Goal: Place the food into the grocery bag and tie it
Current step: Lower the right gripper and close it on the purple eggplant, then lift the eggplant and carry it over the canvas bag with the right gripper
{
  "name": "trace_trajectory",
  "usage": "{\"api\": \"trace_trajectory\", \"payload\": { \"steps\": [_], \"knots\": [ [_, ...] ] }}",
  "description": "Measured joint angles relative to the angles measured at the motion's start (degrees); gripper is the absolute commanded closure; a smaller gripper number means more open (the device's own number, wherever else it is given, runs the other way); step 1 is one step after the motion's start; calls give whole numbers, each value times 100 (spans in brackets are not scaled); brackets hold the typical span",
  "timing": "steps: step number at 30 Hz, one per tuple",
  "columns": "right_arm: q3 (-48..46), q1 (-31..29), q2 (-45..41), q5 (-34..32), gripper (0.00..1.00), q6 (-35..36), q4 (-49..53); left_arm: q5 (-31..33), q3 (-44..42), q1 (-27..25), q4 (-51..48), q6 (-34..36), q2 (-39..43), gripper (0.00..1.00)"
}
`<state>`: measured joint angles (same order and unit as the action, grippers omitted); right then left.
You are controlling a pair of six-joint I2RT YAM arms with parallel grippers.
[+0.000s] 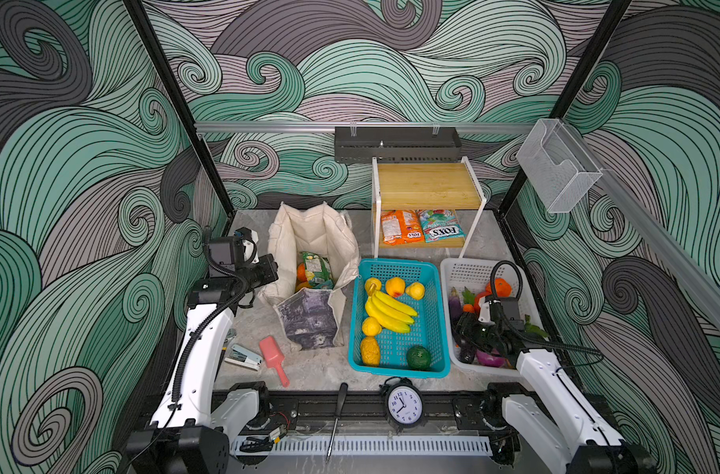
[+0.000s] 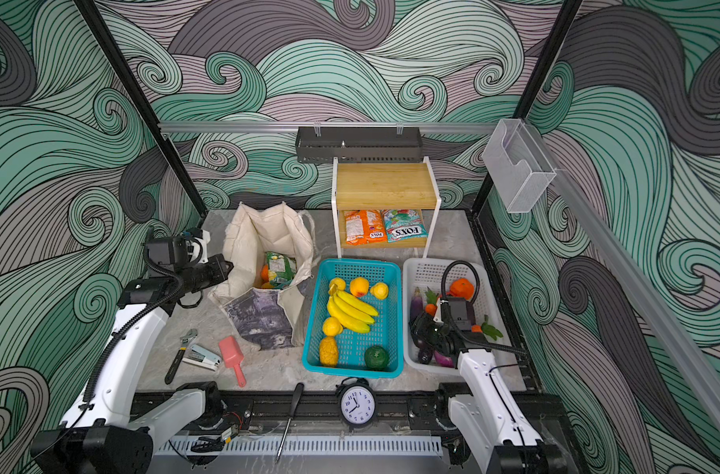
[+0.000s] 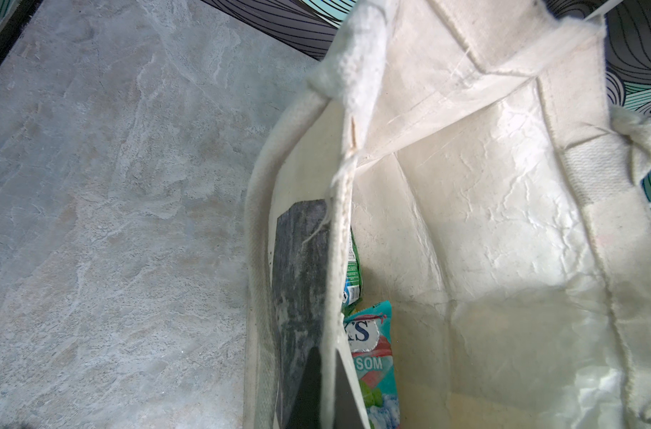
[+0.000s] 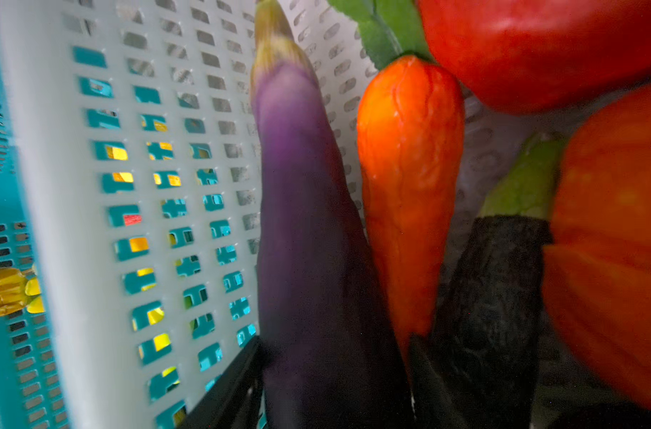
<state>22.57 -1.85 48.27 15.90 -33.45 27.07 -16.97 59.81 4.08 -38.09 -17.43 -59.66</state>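
Note:
The beige grocery bag (image 1: 313,238) (image 2: 264,234) stands open at the back left, with a green packet (image 1: 316,266) and an orange fruit (image 1: 301,273) inside. My left gripper (image 1: 271,269) (image 3: 327,401) is shut on the bag's left rim (image 3: 335,260), one finger on each side of the cloth. A teal-red packet (image 3: 368,341) lies just inside. My right gripper (image 1: 460,325) (image 4: 331,390) is down in the white basket (image 1: 465,262), closing on the purple eggplant (image 4: 305,223) (image 1: 454,301). Its fingers are on both sides of the eggplant. A carrot (image 4: 409,167) lies right beside the eggplant.
A teal basket (image 1: 395,266) between bag and white basket holds bananas (image 1: 389,312) and other fruit. A dark eggplant (image 4: 491,297), a tomato (image 4: 539,44) and a pumpkin (image 4: 613,260) crowd the white basket. Two packets (image 1: 420,227) lie on the shelf. A scoop (image 1: 273,357), a stapler (image 1: 243,357) and a clock (image 1: 404,404) lie in front.

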Motion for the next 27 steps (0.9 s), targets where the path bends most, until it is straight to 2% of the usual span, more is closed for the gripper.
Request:
{"api": "trace_trajectory", "payload": {
  "steps": [2,5,16,20,27],
  "knots": [
    [0,4,-2,37,51,2,-28,2,0,0,0,0,0,100],
    [-17,15,-177,76,54,-55,-7,0,0,0,0,2,0,100],
    [136,15,-964,103,55,-136,284,-2,-2,0,0,2,0,100],
    [400,15,-1231,111,53,-127,313,-2,-2,0,0,2,0,100],
    [837,15,-1349,533,54,-133,-22,-2,-2,0,0,2,0,100]
  ]
}}
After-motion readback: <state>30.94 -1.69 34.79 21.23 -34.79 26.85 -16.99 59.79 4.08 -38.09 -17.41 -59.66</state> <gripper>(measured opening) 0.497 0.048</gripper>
